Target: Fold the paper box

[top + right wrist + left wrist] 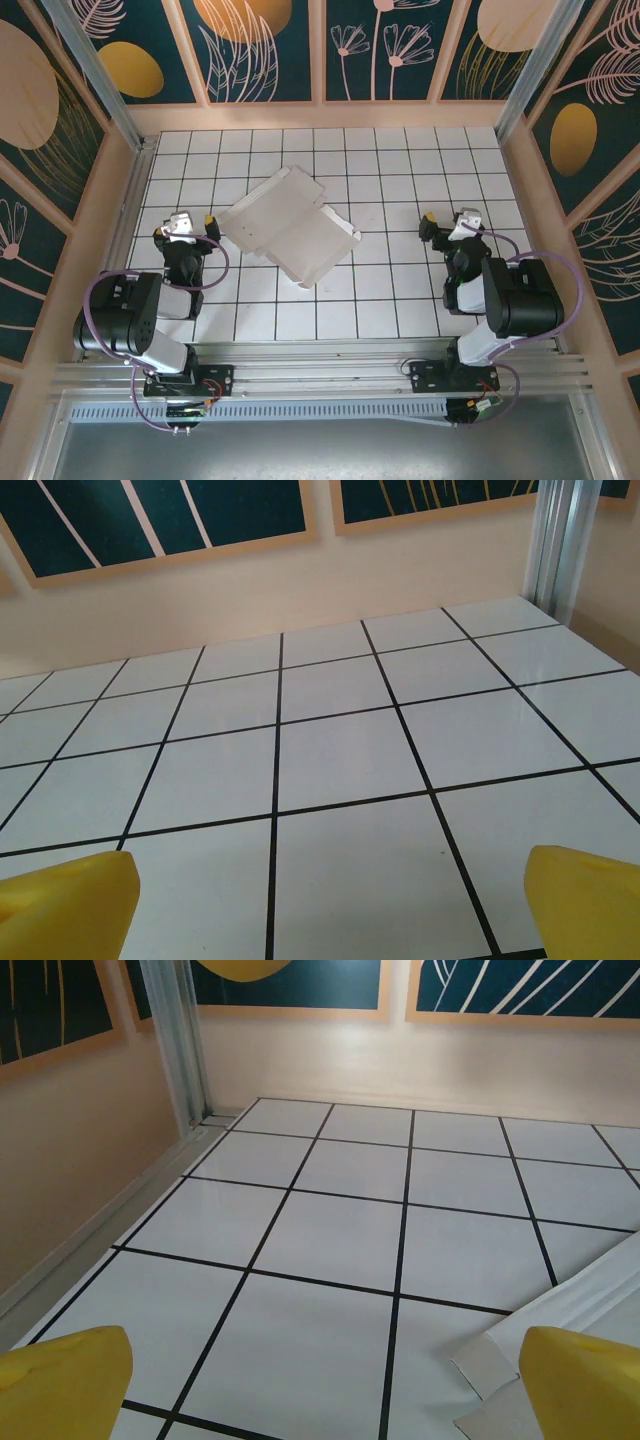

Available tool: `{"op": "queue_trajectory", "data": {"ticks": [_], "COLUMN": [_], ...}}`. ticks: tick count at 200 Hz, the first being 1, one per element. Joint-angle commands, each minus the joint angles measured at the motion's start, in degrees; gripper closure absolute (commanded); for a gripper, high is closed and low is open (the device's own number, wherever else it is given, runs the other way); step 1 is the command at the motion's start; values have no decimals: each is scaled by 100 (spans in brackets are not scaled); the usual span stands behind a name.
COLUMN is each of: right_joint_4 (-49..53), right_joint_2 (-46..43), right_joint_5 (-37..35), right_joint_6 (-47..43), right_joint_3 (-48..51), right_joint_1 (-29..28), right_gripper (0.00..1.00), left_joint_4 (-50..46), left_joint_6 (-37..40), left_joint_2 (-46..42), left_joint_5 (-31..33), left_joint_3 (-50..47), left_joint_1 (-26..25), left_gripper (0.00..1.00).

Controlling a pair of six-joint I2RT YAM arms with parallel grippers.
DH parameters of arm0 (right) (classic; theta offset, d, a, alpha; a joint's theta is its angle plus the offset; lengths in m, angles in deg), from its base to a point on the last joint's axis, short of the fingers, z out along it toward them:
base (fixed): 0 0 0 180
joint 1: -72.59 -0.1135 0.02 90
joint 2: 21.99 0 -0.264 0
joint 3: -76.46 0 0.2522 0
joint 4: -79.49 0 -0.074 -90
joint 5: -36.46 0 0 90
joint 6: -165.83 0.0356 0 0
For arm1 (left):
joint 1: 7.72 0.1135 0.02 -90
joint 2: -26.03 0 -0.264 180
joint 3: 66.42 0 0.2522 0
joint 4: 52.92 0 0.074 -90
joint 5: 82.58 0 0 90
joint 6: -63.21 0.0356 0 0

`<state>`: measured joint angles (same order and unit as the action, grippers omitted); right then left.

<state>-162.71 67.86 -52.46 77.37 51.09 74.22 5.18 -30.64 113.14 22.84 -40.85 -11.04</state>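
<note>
1 white cardboard paper box [290, 228] lies on the gridded table [400, 160]; the left end effector [185, 223] and right end effector [453, 222] are both open, empty.

Paper box [290, 225] lies on the gridded table [400, 300], left of centre, midway between the near and far edges. Left gripper [186, 222] stands just left of the box, apart from it. Right gripper [450, 218] stands well to its right. Arm bases [187, 381] sit along the near edge. Walls [320, 50] enclose the far, left and right sides.
</note>
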Motion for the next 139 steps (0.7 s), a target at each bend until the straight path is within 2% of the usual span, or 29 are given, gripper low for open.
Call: {"op": "queue_trajectory", "data": {"ticks": [1, 79, 95, 103, 112, 122, 131, 139], "right_joint_4": [-94, -81, -168, -148, 49, 471, 998, 1584], "right_joint_2": [-13, -15, -34, -181, -551, -1138, -1749, -2305], "right_joint_5": [-20, -5, 349, 416, 174, -228, -647, -734], "right_joint_6": [-75, -75, -191, -266, -282, -247, -163, 45], "right_joint_3": [-68, -65, -17, 36, 101, 127, 79, -49], "right_joint_1": [19, 26, 15, -7, -77, -161, -272, -354], "right_gripper": [1, 1, 1, 1, 1, 1, 1, 1], "left_joint_4": [279, 302, 390, 373, 223, -343, -1362, -2235], "left_joint_6": [-31, -29, -1, 24, 10, -114, -451, -853], "left_joint_2": [-1, -9, -29, -137, -419, -984, -1594, -2087], "left_joint_5": [-65, -58, -69, -101, -22, 229, 544, 735], "left_joint_3": [93, 69, 18, 1, -44, 7, 223, 448], "left_joint_1": [42, 37, 43, 42, 35, 24, 24, 24], "left_gripper": [1, 1, 1, 1, 1, 1, 1, 1]}}
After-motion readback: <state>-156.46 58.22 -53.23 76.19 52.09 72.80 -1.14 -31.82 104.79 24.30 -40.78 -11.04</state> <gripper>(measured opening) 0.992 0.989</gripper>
